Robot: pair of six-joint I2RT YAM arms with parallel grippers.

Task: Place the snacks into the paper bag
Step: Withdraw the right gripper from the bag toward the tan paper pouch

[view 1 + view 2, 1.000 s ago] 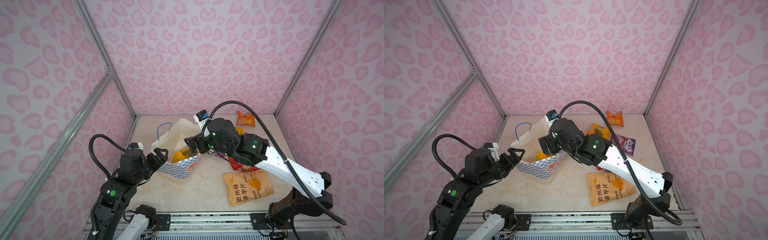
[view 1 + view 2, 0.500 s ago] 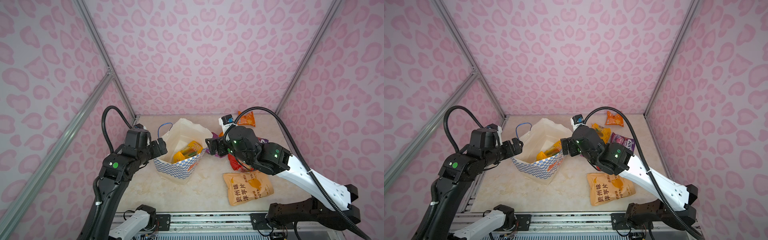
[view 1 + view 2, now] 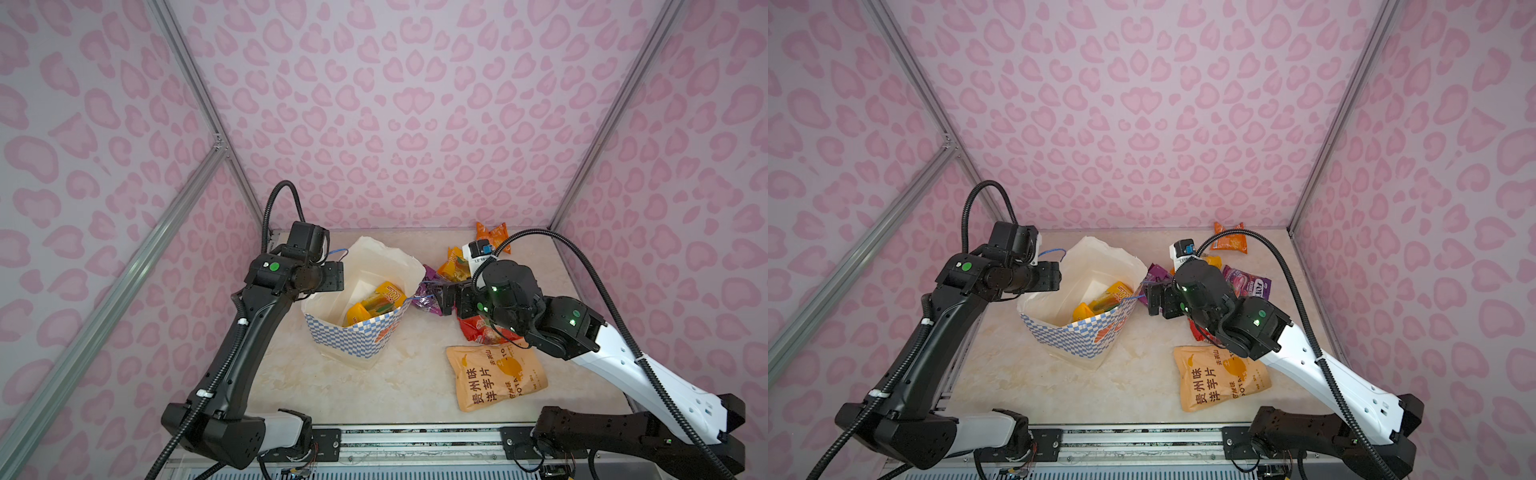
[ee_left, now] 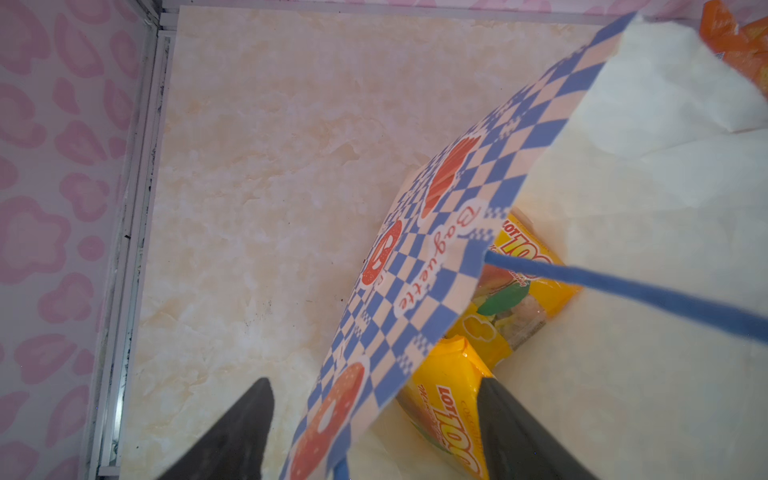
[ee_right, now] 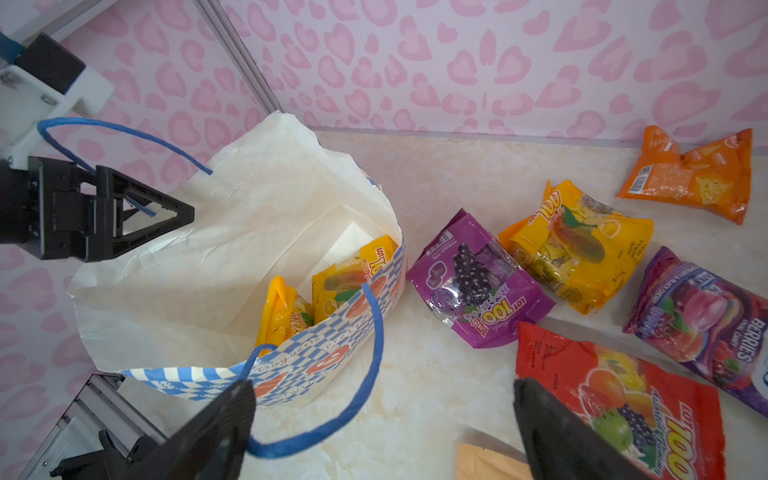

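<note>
At paper bag [image 3: 353, 336] rim: left end effector [image 4: 372, 382] spread astride wall; right end effector [image 5: 382, 385] released.

FREE: bench [image 3: 332, 395] front edge; paper bag [image 3: 353, 340] mouth open upward | BLOCKED: right edge to back-right corner, loose packets [image 5: 473, 286]

paper bag [image 4: 478, 174]: "Baguette"; purple packet [image 5: 478, 282]: "LOT 100"; pale-orange packet [image 3: 494, 378]: "贵州味洋芋片"

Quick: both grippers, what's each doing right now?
Left gripper: open, jaws straddling the blue-and-white checkered paper bag wall, not clamped.
Right gripper: open, holding nothing.
</note>
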